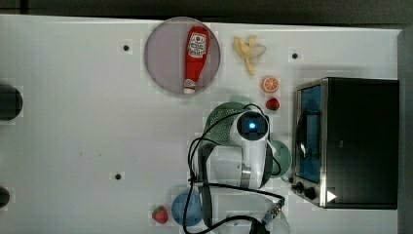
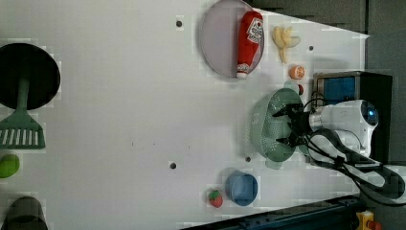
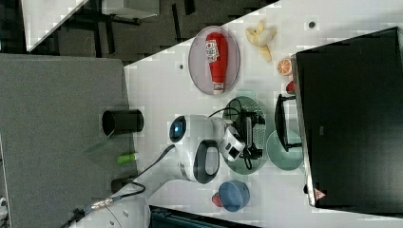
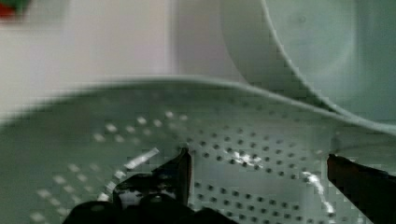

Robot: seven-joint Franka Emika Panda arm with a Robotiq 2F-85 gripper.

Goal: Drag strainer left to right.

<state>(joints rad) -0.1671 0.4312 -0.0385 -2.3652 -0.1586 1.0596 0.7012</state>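
The strainer (image 2: 270, 127) sits on the white table (image 2: 119, 105) at the left view's right side, just in front of the oven (image 2: 352, 91), with its hollow facing up and its small handles pointing toward the plate and toward the blue bowl. The mint bowl (image 3: 285, 151) lies right against its rim on the oven side, so close that the wrist view shows the two rims (image 4: 299, 60) meeting, which leaves little slack on that side for any push. The gripper (image 2: 287, 127) hangs inside the strainer's hollow with its fingers spread as wide as they go and nothing between them; in the wrist view the two dark fingertips (image 4: 180, 170) stand over the holed wall (image 4: 224, 154). My reading is that it sits there so a finger can bear on the inner wall and pull the strainer along the table rather than lift it, though whether a finger touches the plastic yet I cannot tell. Farther out, the plate (image 1: 160, 58) carries the ketchup bottle (image 1: 196, 57) lying flat, and the banana (image 1: 249, 51), the orange half (image 1: 270, 84) and a strawberry (image 1: 272, 103) lie between plate and oven. The blue bowl (image 1: 187, 208) and a second strawberry (image 1: 159, 214) sit near the arm's base, and open table spreads at the top view's left.
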